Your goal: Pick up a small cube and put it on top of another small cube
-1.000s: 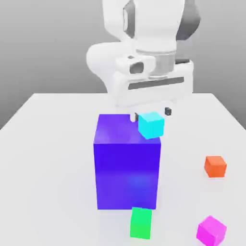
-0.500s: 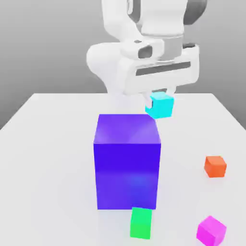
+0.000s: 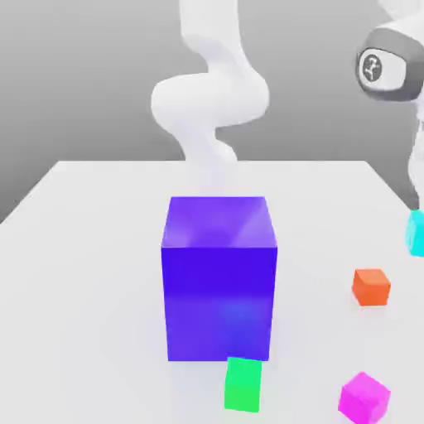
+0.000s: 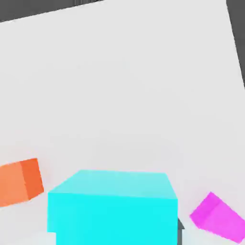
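Hand (image 3: pixel 418 217) is clenched on the cyan cube (image 3: pixel 416 238), carried clear of the bench (image 3: pixel 99 248) out at the exterior view's right edge. In the hand view the cyan cube (image 4: pixel 112 210) sits right under the camera, so I read the grip as solid and fairly centred.

Magenta cube (image 3: pixel 363 397) lies on the bench below the hand, off to one side of the carried cube. Orange cube (image 3: pixel 371 286) is on the other side, also below. From the hand view, magenta (image 4: pixel 217 220) and orange (image 4: pixel 19 183) flank the load, and neither is directly underneath. Both are apart from the hand and from each other.

My read: pick is done, we're in transit, and the place is not started. Magenta looks like the stack target, though I can't rule out orange from this alone.

How I'd run it:
- Keep height until the cyan cube is square over the target. Don't descend on a diagonal, because a clipped corner will shove a cube that light.
- Magenta looks rotated relative to the load. Roll the wrist to match faces before going down.
- Lower slowly to contact, then release. No drop.
- Retract straight up so the fingers don't drag the stack.

Big blue-violet block (image 3: pixel 219 277) and green cube (image 3: pixel 243 384) are well away from the hand, so they're no concern.
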You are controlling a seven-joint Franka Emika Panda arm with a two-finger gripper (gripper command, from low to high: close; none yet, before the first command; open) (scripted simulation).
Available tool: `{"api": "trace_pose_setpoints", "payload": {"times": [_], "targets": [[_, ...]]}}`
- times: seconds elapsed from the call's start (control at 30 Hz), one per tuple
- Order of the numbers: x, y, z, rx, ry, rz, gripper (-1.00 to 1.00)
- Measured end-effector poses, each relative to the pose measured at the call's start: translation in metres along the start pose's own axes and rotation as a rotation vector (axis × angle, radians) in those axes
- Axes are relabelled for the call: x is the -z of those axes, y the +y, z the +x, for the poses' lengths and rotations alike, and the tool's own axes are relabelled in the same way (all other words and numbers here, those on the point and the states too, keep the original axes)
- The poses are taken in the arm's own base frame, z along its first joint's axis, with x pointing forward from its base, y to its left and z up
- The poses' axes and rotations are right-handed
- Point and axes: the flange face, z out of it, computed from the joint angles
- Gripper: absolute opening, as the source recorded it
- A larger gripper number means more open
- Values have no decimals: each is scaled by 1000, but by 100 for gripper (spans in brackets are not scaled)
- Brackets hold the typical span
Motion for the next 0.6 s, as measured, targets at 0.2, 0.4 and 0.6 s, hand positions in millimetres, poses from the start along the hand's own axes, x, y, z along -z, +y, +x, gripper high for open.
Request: {"api": "trace_pose_setpoints", "payload": {"times": [0.2, 0.4, 0.6], "targets": [[-61, -67, 43, 352, -14, -26, -100], [-133, -154, 64, 729, -29, -73, -100], [-203, -162, 66, 785, -32, -81, 100]]}}
